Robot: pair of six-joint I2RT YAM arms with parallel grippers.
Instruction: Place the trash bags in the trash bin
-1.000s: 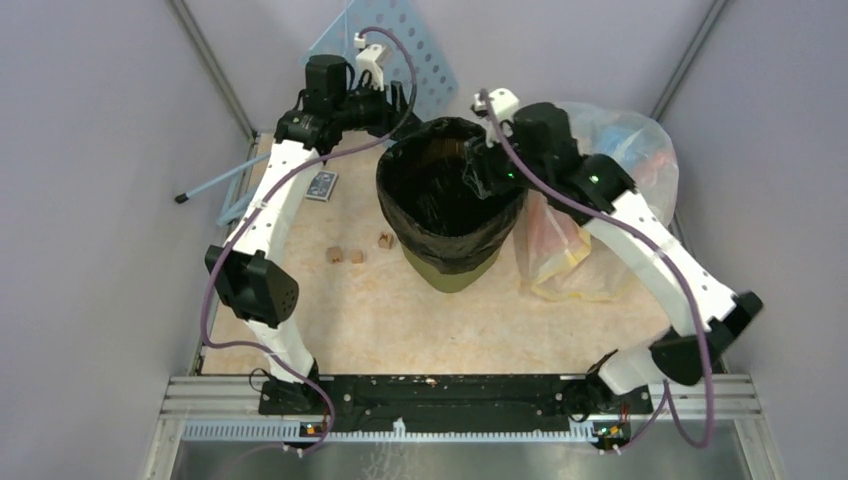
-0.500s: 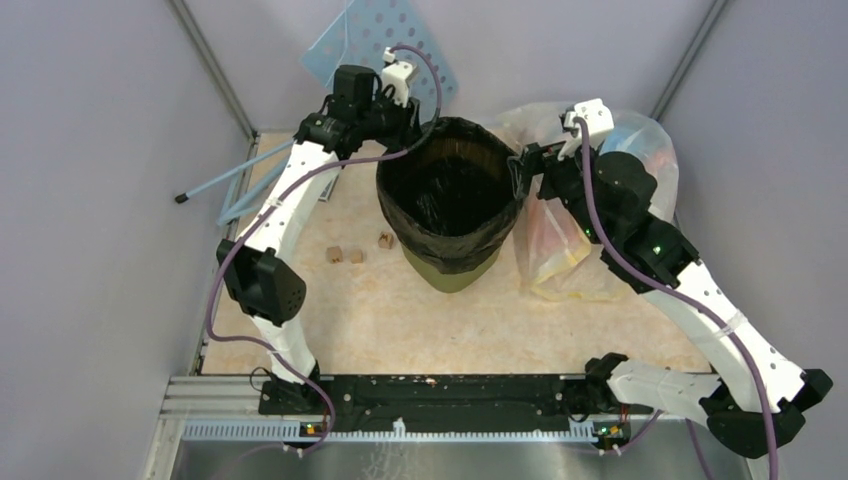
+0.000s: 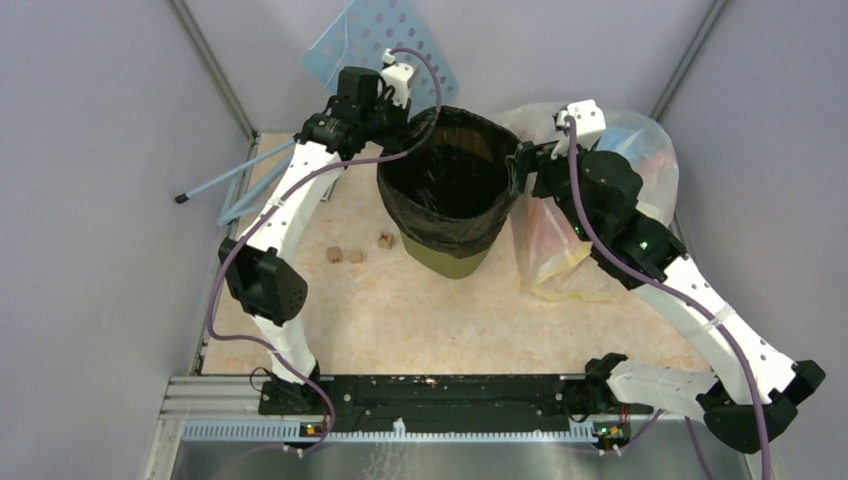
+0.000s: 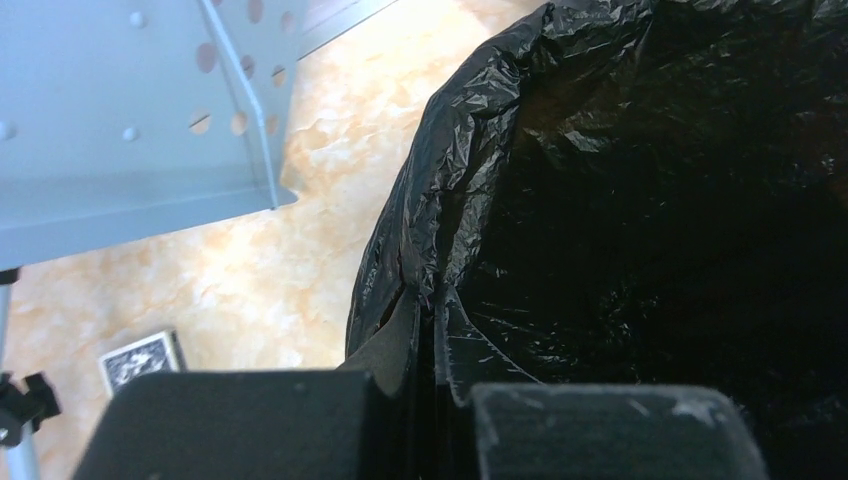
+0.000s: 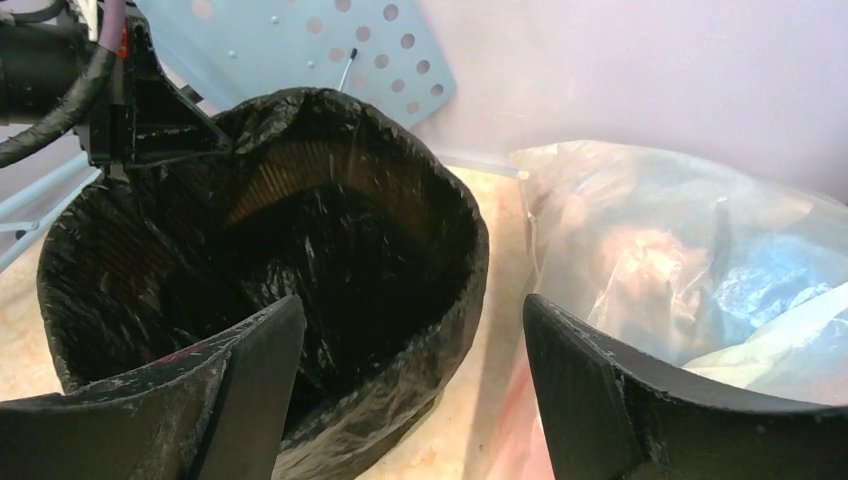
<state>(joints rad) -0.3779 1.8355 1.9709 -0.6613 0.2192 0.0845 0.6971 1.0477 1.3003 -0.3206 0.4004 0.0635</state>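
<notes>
The black trash bag (image 3: pixel 450 190) lines the olive-green trash bin (image 3: pixel 452 264), its edge folded down over the rim. My left gripper (image 3: pixel 403 113) sits at the bin's far-left rim. In the left wrist view it (image 4: pixel 432 310) is shut on a pinched fold of the bag (image 4: pixel 620 200) at that rim. My right gripper (image 3: pixel 520 168) hovers open just outside the bin's right rim. In the right wrist view its jaws (image 5: pixel 410 305) stand wide apart with nothing held, the bag's rim (image 5: pixel 300 230) below and to the left.
A clear bag of colourful rubbish (image 3: pixel 600 200) (image 5: pixel 680 270) stands to the right of the bin. A pale blue perforated board (image 3: pixel 385 40) (image 4: pixel 120 110) stands behind. Small wooden cubes (image 3: pixel 356 255) lie left of the bin, near blue rods (image 3: pixel 230 180).
My left gripper moved to the bin's far-left rim and shut on the bag's edge. My right gripper came out of the bin to its right side and opened wide.
</notes>
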